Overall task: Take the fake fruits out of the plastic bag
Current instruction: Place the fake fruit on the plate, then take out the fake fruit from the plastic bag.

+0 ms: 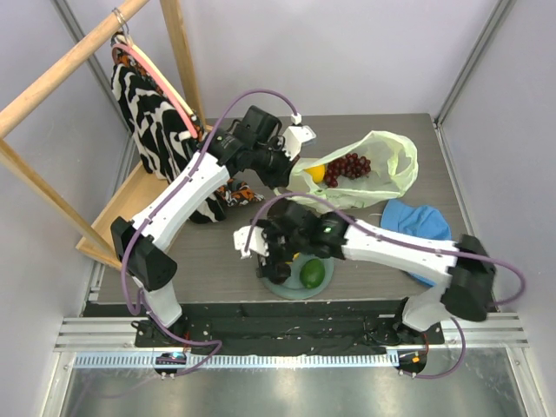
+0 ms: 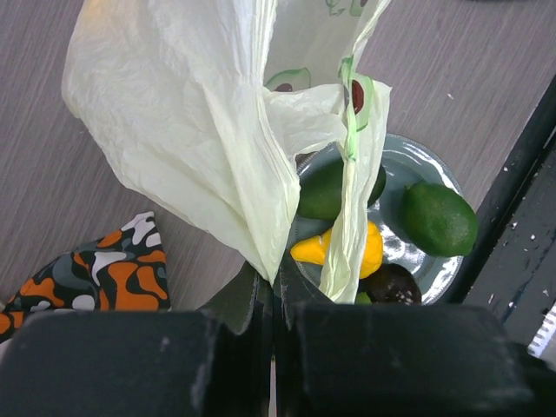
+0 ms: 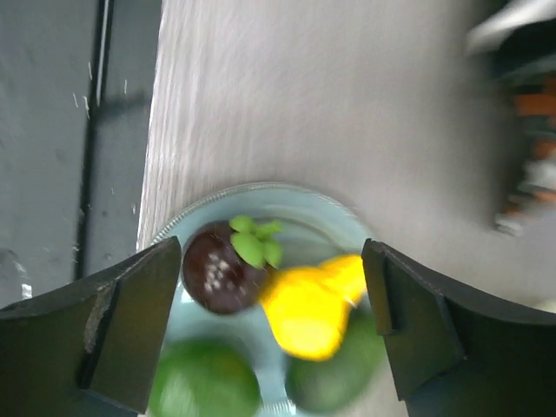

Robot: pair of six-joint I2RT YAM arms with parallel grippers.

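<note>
Firmly, the left pincer (image 2: 274, 300) clamps the plastic bag (image 2: 191, 113) hanging ahead of it; the right pincer (image 3: 271, 287) gapes wide, purple fruit (image 3: 215, 274) and yellow-orange fruit (image 3: 308, 311) lying between its fingers on the plate (image 3: 261, 188)

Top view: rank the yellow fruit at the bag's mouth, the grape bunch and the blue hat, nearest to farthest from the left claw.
1. Yellow fruit, at the mouth of the plastic bag, just right of the left claw.
2. Grape bunch, deeper in the bag.
3. Blue hat, farther right, outside the bag.
</note>
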